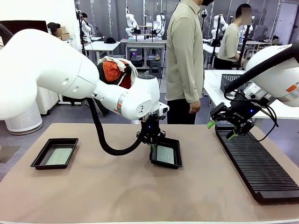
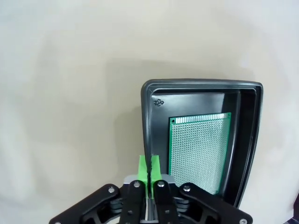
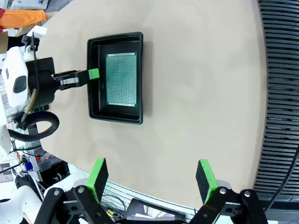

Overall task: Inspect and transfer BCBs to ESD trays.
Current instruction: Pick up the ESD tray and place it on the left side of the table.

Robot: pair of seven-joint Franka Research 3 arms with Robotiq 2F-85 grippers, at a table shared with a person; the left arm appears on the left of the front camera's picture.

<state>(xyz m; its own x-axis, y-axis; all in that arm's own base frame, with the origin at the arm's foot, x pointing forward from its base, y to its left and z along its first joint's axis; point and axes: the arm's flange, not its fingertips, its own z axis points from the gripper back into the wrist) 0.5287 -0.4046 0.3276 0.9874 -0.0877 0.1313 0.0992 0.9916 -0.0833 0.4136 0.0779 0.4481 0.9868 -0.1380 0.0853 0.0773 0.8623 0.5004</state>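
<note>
Front view: the left gripper [image 1: 152,143] pinches the near tray's [image 1: 166,153] rim; a BCB [image 1: 165,154] lies inside. The right gripper [image 1: 223,129] hangs spread over the rack [image 1: 257,165].

Left wrist view: pads [image 2: 143,169] pressed onto the rim; a small embossed mark is unreadable.

Right wrist view: fingers [image 3: 98,176] wide apart, holding nothing.

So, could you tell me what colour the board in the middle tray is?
Green, dotted with fine holes; clearest in the left wrist view.

- The ESD tray [image 2: 201,86] is smooth black plastic with a slight sheen.
- The BCB [image 2: 200,149] has a green face, finely dotted with holes.
- The bench [image 1: 117,196] has a matt beige covering.
- The slotted rack [image 1: 259,168] is ribbed matt black plastic.
</note>
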